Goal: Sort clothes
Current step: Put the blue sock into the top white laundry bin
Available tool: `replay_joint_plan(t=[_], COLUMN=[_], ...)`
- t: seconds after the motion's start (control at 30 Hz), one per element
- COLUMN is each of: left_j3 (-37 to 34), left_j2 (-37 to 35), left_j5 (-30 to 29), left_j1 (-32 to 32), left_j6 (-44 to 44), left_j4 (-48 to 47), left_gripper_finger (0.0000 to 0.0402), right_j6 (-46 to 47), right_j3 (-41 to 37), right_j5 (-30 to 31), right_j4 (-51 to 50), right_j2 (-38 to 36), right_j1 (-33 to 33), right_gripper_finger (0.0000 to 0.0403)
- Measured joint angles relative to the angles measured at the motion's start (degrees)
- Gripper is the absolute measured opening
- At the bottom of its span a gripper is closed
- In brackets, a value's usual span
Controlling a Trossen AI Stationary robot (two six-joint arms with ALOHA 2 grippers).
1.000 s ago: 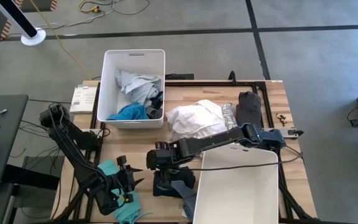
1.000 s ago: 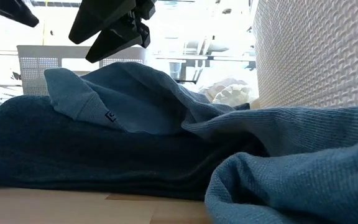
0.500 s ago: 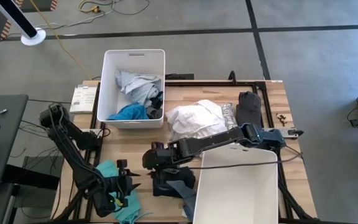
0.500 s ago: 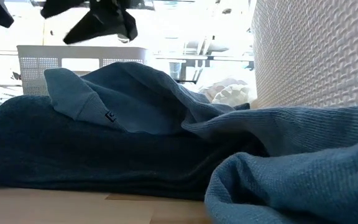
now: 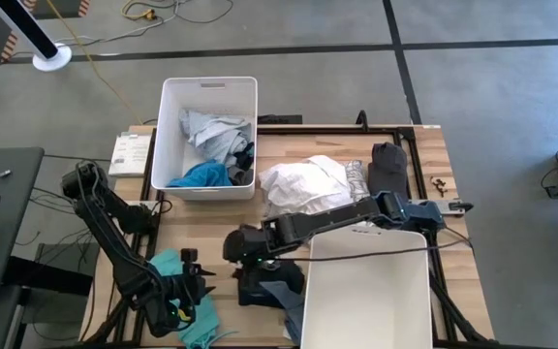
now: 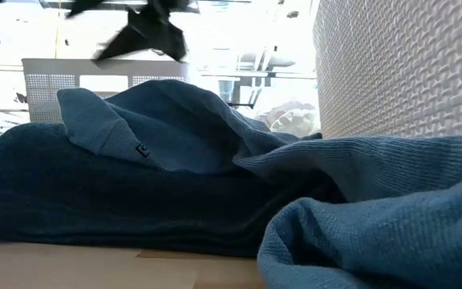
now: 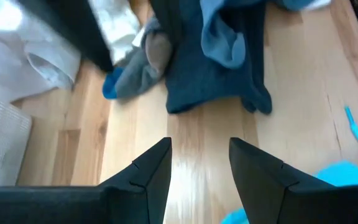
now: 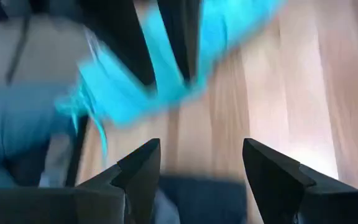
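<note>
A dark blue garment (image 5: 269,285) lies crumpled on the table's near middle and fills the low view (image 6: 135,185). A teal garment (image 5: 184,308) lies at the near left and shows blurred in the right wrist view (image 8: 166,74). My right gripper (image 5: 234,249) is open and empty, above the table just left of the dark blue garment, also seen in the low view (image 6: 139,36). My left gripper (image 5: 200,277) is open and empty over the teal garment, pointing at the dark blue garment (image 7: 219,62). White (image 5: 303,184), grey-white patterned (image 5: 356,177) and dark grey (image 5: 387,165) garments lie farther back.
A white bin (image 5: 207,89) at the far left holds grey, blue and dark clothes. A second white bin (image 5: 368,291) stands at the near right, its wall against the blue cloth (image 6: 391,64). A grey sock-like piece (image 7: 145,62) lies beside the dark blue garment.
My right gripper has risen from just above the dark blue garment and gone a little toward the table's left edge. My left gripper has drawn back slightly toward the near left. The near white bin has shifted a little.
</note>
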Motion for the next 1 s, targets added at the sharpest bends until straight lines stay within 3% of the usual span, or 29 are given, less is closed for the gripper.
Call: replay_joint_plan(t=[0.17,0.4,0.6,0.73,1.0], left_j3=[0.0,0.0,0.0,0.0,0.0], left_j2=[0.0,0.0,0.0,0.0,0.0], left_j5=[0.1,0.1,0.1,0.1,0.1], left_j1=[0.0,0.0,0.0,0.0,0.0], left_j6=[0.3,0.7,0.7,0.2,-0.6], left_j4=[-0.3,-0.1,0.2,0.3,0.3], left_gripper_finger=[0.0156,0.0156,0.0156,0.0156,0.0155], right_j6=[1.6,-0.2,-0.2,-0.2,2.6], right_j3=[0.3,-0.1,-4.3,-7.8,-8.5], right_j5=[0.0,0.8,1.0,-2.1,-1.3], right_j4=[-13.9,-21.5,-20.0,-17.6,-18.1], right_j2=[0.0,0.0,0.0,0.1,-0.7], right_j1=[-1.3,-2.1,-3.2,-2.9,-2.4], right_gripper_finger=[0.0243,0.0243,0.0243,0.024,0.0191])
